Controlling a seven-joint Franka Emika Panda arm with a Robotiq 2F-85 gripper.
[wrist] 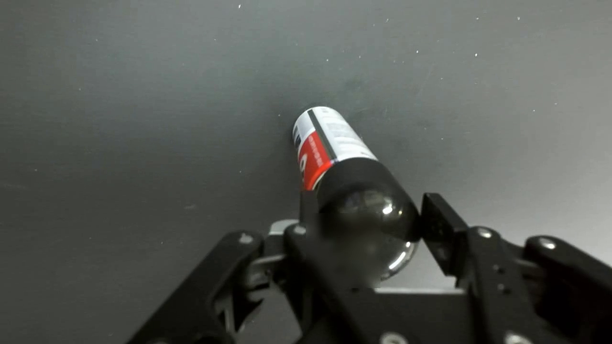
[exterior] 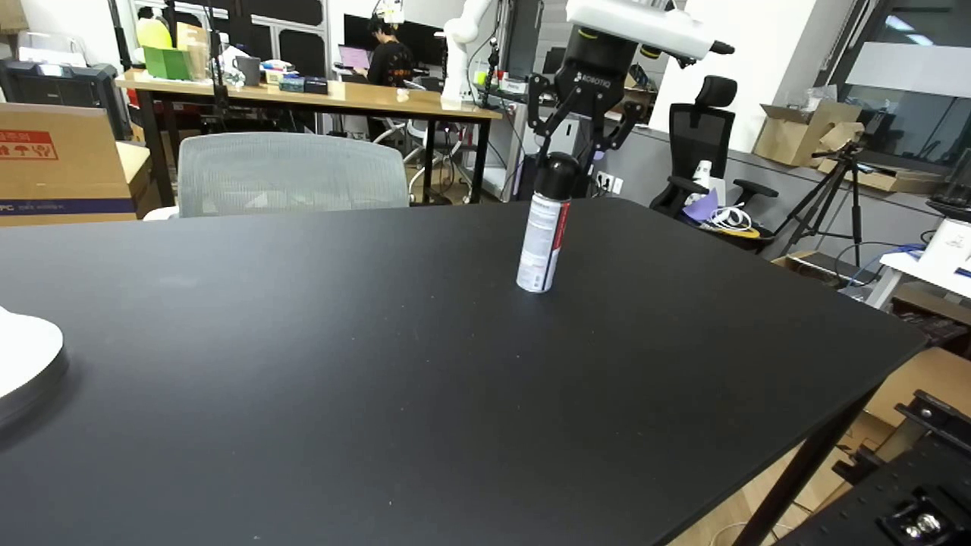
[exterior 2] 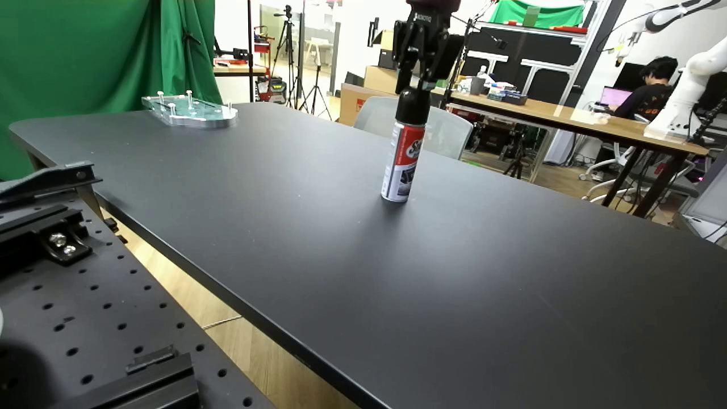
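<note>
I have the pincer [wrist: 366,210] clamped on the black cap [exterior: 558,174] of the spray can [exterior: 542,235], gripping it from both sides. The can leans slightly in both exterior views, its base [exterior: 535,283] low over the tabletop [exterior: 326,394]; whether it touches I can't tell. With a grip this high, I judge the can could pivot below the cap, and that rounded, glossy surface may slip. So I'd want a firm, even squeeze, small slow moves, and a gentle turn bringing the can upright, so any contact with the tabletop is flat.
</note>
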